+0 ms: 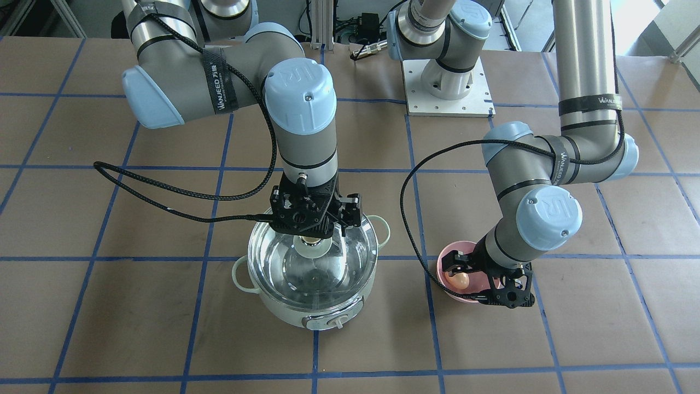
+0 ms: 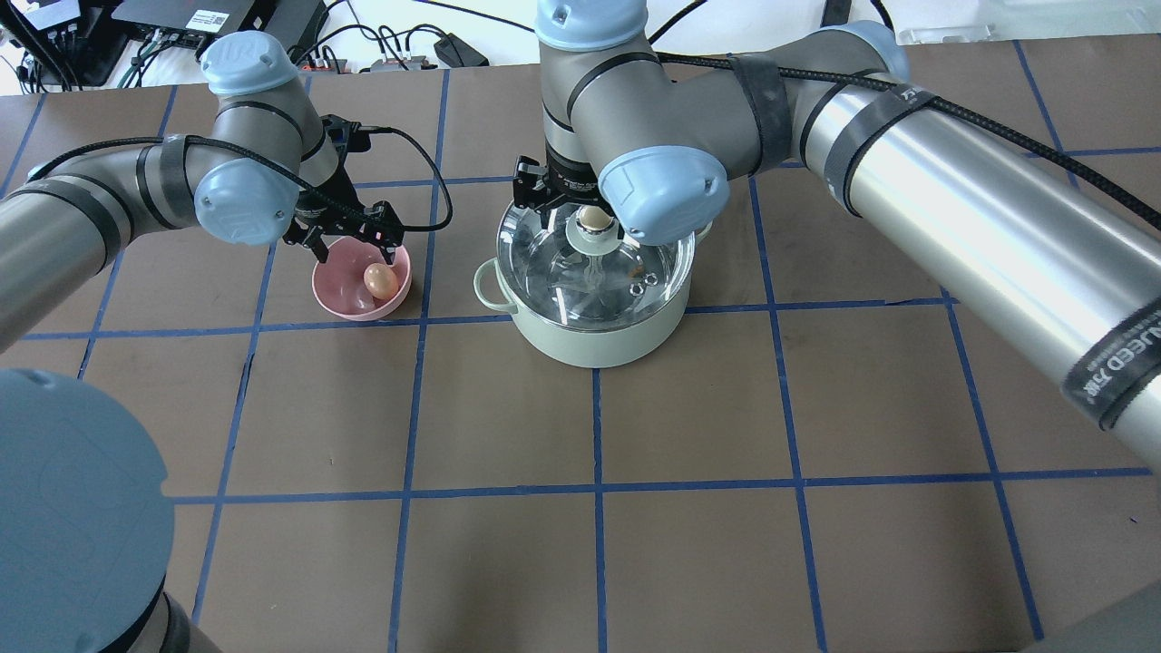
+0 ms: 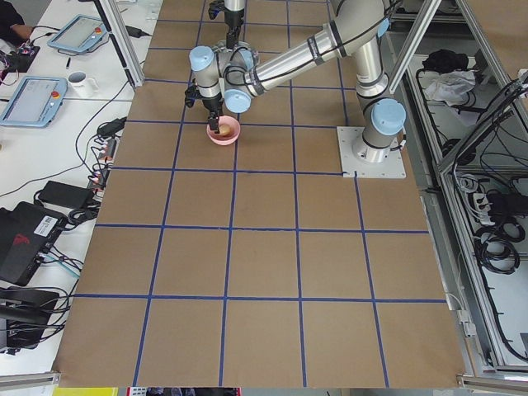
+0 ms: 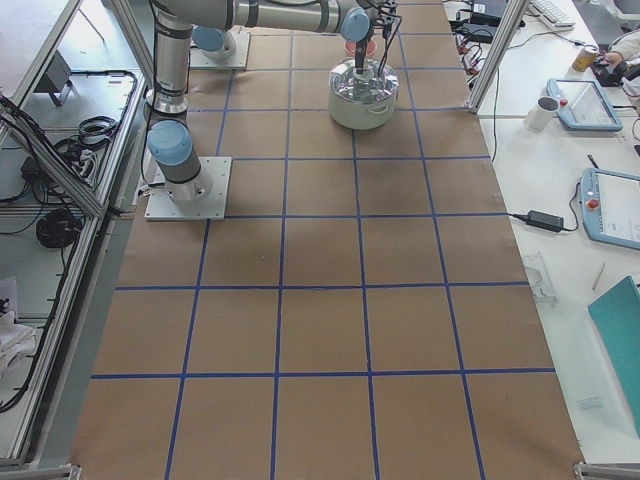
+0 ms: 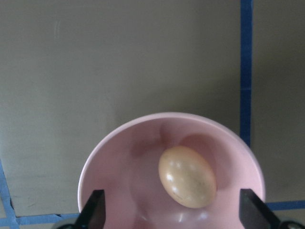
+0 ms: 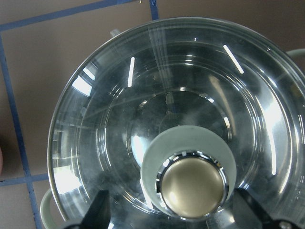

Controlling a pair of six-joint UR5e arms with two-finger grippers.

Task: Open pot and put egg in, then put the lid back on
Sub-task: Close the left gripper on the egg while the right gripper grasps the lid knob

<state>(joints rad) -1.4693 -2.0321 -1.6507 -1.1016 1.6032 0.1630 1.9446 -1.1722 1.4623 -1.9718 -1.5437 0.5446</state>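
Brown desk taped in blue [image 1: 136, 328], front view: arm straps [image 1: 219, 79] read WANJEED. Left wrist view: left claw [image 5: 175, 210] released, egg [image 5: 187, 176] just beneath it in the pink bowl [image 5: 119, 157]. Right wrist view: right claw [image 6: 174, 210] released astride the knob [image 6: 193, 186], lid [image 6: 119, 119] seated on the pot [image 6: 296, 53].

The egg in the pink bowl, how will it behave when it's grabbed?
The egg looks smooth and glossy, so it may slip in a hard grip. Oval and lying loose in the curved bowl, it would likely roll if nudged. Probably fragile, so the left gripper should close gently.
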